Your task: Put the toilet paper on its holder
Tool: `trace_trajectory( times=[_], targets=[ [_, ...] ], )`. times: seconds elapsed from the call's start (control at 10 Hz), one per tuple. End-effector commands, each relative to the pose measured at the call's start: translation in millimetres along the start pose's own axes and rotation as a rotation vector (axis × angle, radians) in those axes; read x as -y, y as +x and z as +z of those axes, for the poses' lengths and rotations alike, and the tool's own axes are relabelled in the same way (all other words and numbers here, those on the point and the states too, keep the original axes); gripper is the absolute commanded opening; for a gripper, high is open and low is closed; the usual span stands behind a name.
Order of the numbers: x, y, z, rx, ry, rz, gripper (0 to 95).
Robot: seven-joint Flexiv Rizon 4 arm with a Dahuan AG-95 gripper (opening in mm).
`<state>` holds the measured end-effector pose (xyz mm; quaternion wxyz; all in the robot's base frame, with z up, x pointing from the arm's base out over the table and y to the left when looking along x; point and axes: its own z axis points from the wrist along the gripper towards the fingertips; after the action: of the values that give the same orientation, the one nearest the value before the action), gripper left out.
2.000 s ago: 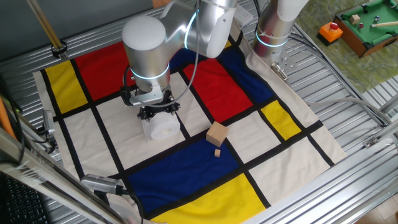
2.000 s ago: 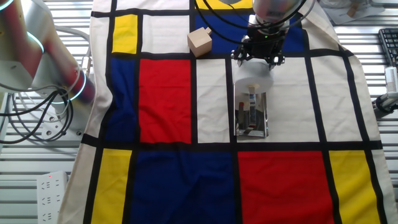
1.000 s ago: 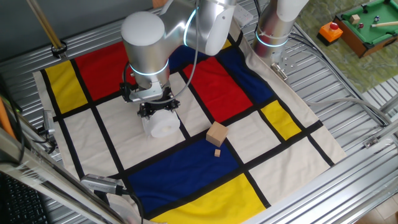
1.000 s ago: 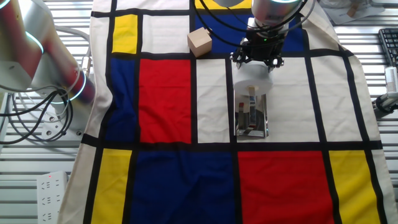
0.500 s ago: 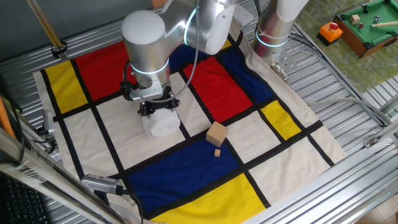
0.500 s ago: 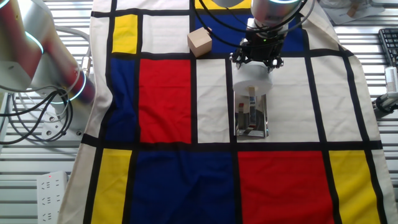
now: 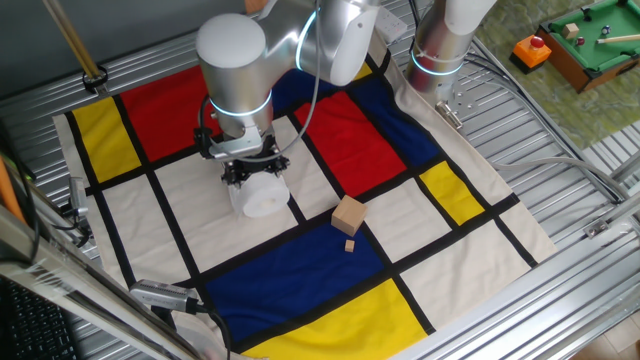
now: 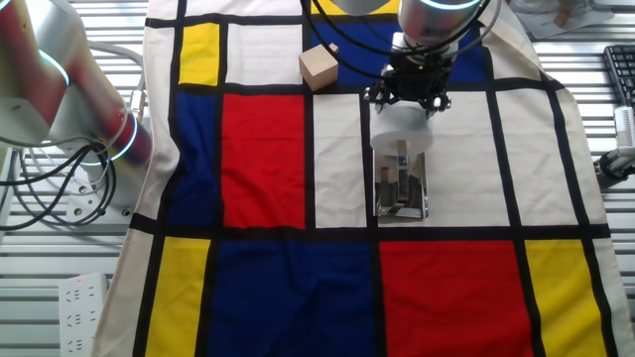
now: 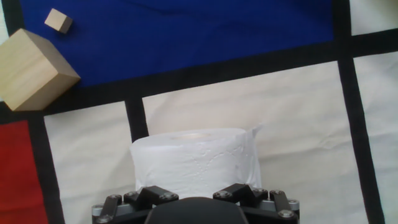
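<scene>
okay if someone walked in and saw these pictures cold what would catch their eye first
Probably the bold cloth of red, blue, yellow and white blocks with black lines, covering the table. Next, the big silver arm reaching down over a white panel, its end effector at the toilet paper, which sits at one end of the shiny holder. A tan wooden cube sits nearby at the edge of the blue panel.

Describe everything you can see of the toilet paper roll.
The toilet paper is a white, soft-looking, lightly embossed roll with a small loose flap at one edge. It hangs under the gripper, over a white square of the cloth and above the holder. The pictures show that the fingers hold it.
</scene>
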<state>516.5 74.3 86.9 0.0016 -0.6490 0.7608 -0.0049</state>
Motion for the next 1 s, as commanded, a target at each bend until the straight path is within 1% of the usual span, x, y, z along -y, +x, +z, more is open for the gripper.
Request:
trace_trajectory(
  times=[0.1,0.7,1.0],
  targets=[
    [-0.5,1.0,-0.3,0.0,-0.001,-0.004,0.0],
    [-2.1,7.6,0.1,-0.002,-0.001,-0.009,0.0],
    [-3.5,14.3,1.8,-0.001,-0.002,-0.016,0.0]
  ],
)
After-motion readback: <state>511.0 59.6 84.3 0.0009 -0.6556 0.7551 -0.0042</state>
